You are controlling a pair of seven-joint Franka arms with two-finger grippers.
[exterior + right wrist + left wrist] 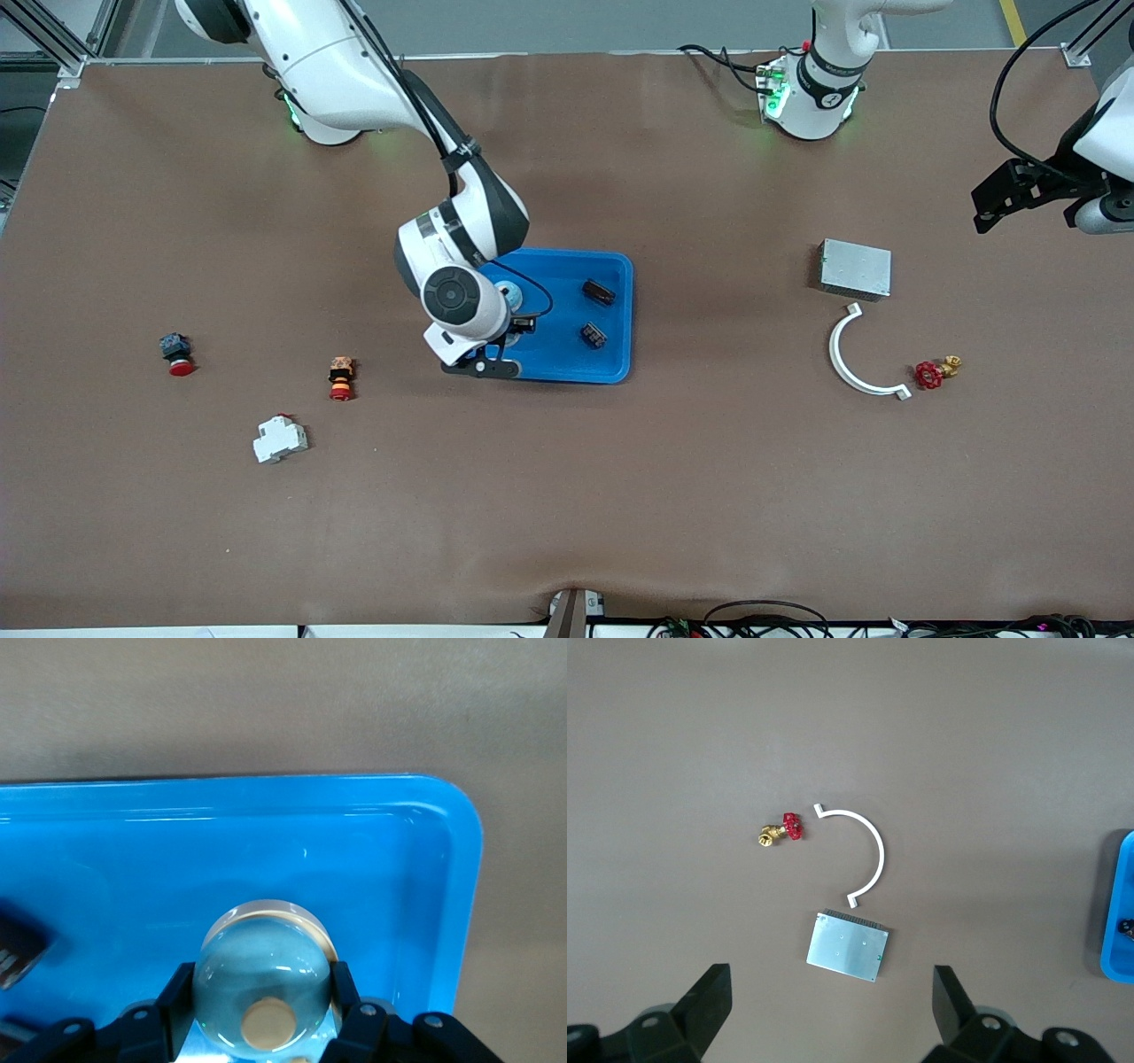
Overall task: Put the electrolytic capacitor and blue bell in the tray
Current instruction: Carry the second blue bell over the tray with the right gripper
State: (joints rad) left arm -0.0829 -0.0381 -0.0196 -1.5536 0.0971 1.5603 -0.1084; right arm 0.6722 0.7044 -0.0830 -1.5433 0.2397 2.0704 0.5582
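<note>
Right gripper (261,1014), clamped on the blue bell (263,979), hangs directly above the tray (620,301) floor beside two capacitors (598,291); left gripper (833,1010) waits wide, well apart

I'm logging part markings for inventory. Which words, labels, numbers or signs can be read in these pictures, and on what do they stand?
No text can be read in any view.
Two black capacitors in the blue tray: pale markings, too small to read.
Grey metal box: no print shows.
Blue bell in the right gripper: no print shows.
</note>
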